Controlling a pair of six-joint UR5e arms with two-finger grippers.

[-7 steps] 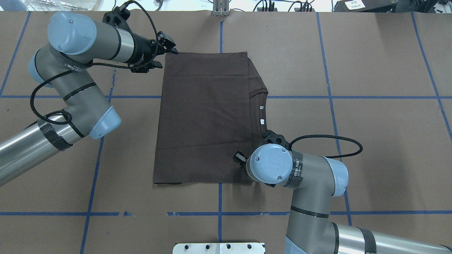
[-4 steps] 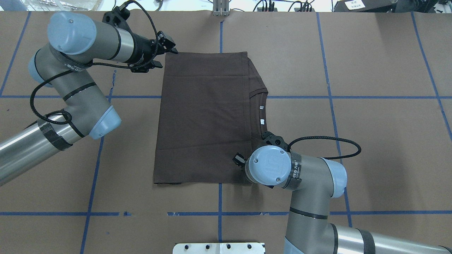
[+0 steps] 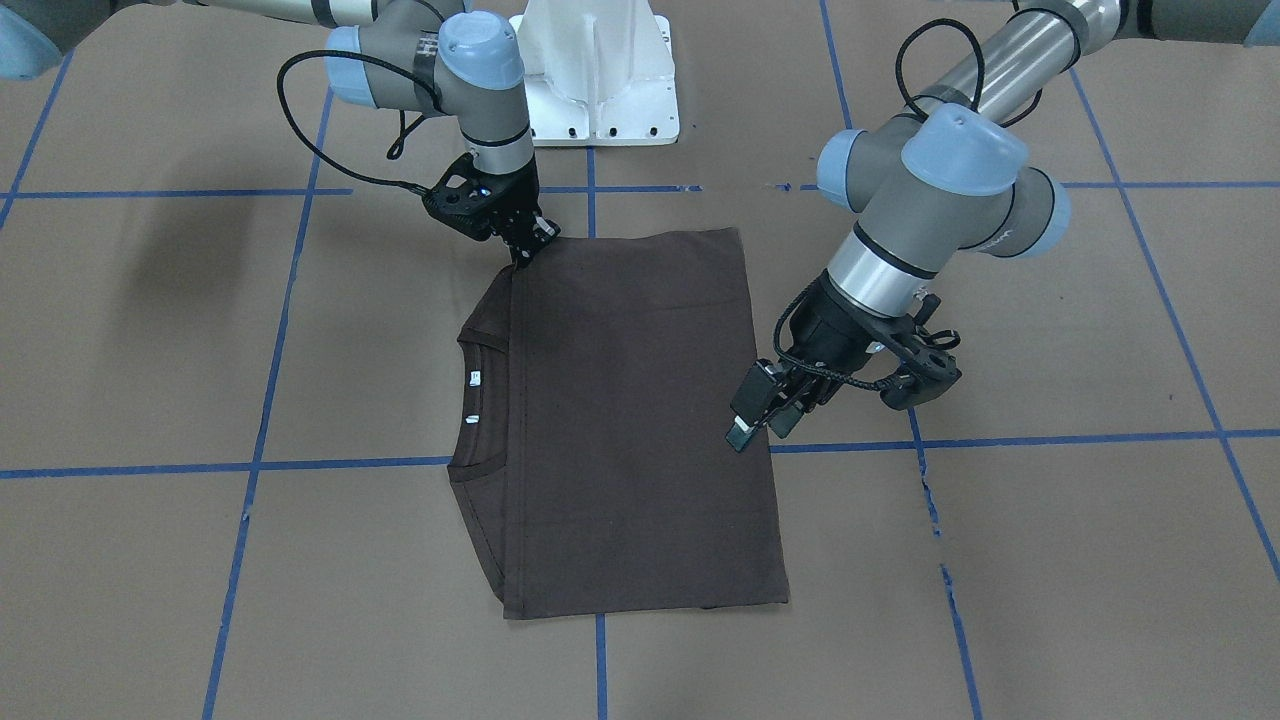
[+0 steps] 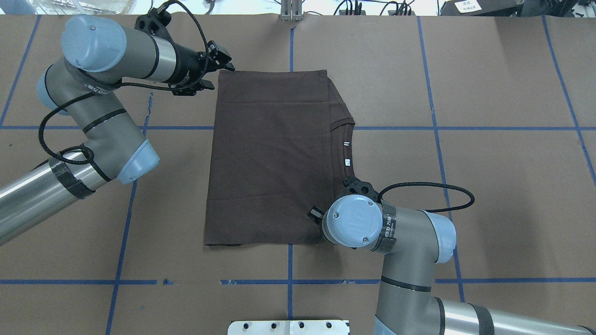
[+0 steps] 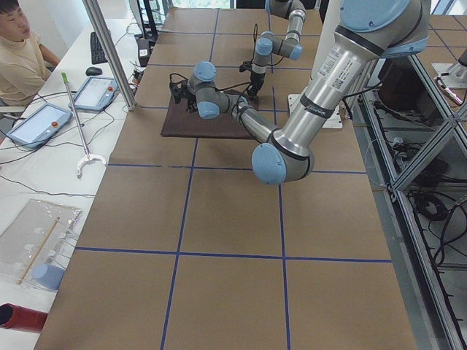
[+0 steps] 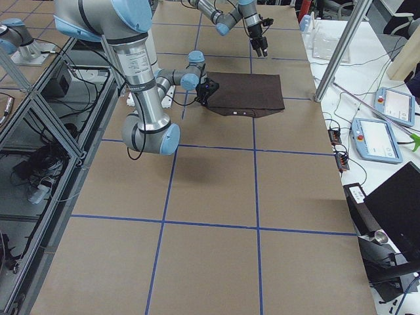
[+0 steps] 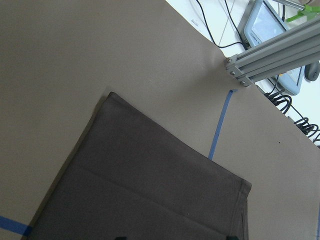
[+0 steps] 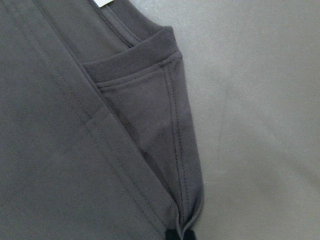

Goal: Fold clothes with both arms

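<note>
The dark brown T-shirt point(image 4: 270, 158) lies folded into a flat rectangle mid-table, with its collar and white labels point(image 4: 346, 161) showing along its right edge. It also shows in the front view point(image 3: 630, 420). My left gripper point(image 4: 220, 77) is open and empty, just off the shirt's far left corner and above the table point(image 3: 758, 432). My right gripper point(image 3: 522, 255) is shut on the shirt's near right corner. In the right wrist view the cloth point(image 8: 75, 150) bunches between its fingertips point(image 8: 180, 235). In the overhead view this gripper is hidden under its own wrist.
The brown table point(image 4: 489, 186) carries a grid of blue tape lines. The white pedestal base point(image 3: 600, 70) stands at the robot's edge. An operator point(image 5: 18, 51), tablets and a metal post point(image 5: 109, 51) are beyond the far edge.
My right wrist has shifted slightly toward the robot with the shirt corner in its grip. The left arm and the shirt's shape look the same.
</note>
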